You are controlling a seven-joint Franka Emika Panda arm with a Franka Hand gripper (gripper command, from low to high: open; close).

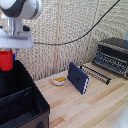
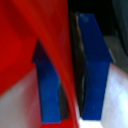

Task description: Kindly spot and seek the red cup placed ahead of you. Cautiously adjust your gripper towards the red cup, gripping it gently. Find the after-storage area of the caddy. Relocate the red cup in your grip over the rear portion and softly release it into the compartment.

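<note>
The red cup (image 1: 6,60) hangs in my gripper (image 1: 7,52) above the far section of the black caddy (image 1: 20,102) at the exterior view's left. The white gripper block sits right over the cup, and one of its fingers shows at the cup's right edge there. In the wrist view the cup's red wall (image 2: 35,35) runs between my two blue fingers (image 2: 95,70), which are closed on it. The caddy's centre divider (image 1: 17,95) lies in front of the cup.
A small white bowl with yellow contents (image 1: 59,79) and a dark blue flat case (image 1: 79,77) stand on the wooden table. A black toaster oven (image 1: 112,55) with a pulled-out rack sits at the exterior view's right. A black cable hangs across the wicker backdrop.
</note>
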